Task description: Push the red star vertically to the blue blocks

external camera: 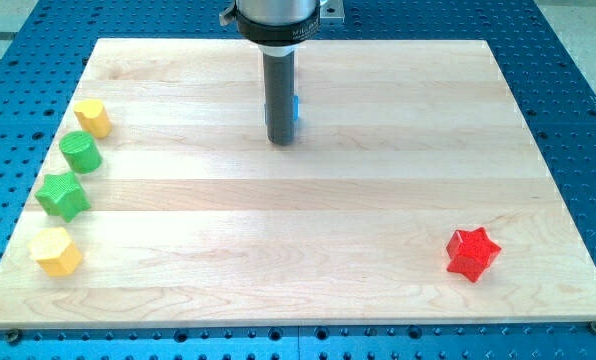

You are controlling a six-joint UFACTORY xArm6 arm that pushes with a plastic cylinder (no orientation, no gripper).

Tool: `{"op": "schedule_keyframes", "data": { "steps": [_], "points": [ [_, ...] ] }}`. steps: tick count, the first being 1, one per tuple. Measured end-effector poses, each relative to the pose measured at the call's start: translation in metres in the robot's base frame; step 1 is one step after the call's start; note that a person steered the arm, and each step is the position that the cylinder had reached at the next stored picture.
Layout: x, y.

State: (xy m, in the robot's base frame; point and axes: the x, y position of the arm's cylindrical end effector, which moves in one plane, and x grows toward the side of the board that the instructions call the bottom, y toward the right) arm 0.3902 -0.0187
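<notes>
The red star (473,253) lies near the view's bottom right of the wooden board (308,200). A blue block (296,108) shows only as a thin sliver behind the right side of my dark rod, near the top middle; its shape is hidden. My tip (281,141) rests on the board just below that blue block, far up and left of the red star.
Along the view's left edge stand a yellow block (93,117), a green cylinder (80,152), a green star (62,195) and a yellow hexagonal block (56,251). A blue perforated table (578,100) surrounds the board.
</notes>
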Motion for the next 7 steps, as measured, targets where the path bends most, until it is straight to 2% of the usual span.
{"op": "schedule_keyframes", "data": {
  "steps": [1,2,4,5,6,7],
  "points": [
    [0.014,0.027],
    [0.022,0.096],
    [0.126,0.266],
    [0.191,0.233],
    [0.155,0.125],
    [0.139,0.058]
  ]
}}
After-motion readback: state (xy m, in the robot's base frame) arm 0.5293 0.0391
